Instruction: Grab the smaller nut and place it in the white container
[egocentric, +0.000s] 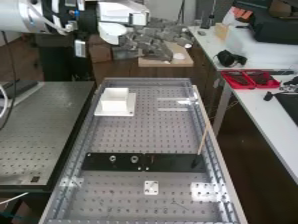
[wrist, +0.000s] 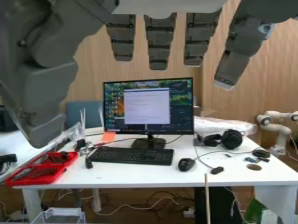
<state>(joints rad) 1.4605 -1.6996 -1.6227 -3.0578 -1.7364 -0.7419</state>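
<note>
"High view, starting leftmost: how is the arm posed?"

"The smooth white, jointed arm (egocentric: 23, 17) reaches in level, above and beyond the bench's far end."

"And the smaller nut?"

"On the flat black rectangular bar (egocentric: 174, 162). The larger round metal nut (egocentric: 112, 158) stands there, farther up sits the square-walled white container (egocentric: 115, 103) on its white plate (egocentric: 128, 111), and then the smaller round metal nut (egocentric: 134, 159) stands on the bar."

"The hand?"

"The dark grey segmented hand (egocentric: 151, 44) points away from the arm, well apart from the container. In the wrist view its fingers (wrist: 159, 42) are straight and spread, pinching nothing."

"Rightmost?"

"A thin pale wooden stick (egocentric: 203, 137) slants up from the bar; farther over lie glossy red trays (egocentric: 238, 80)."
</note>
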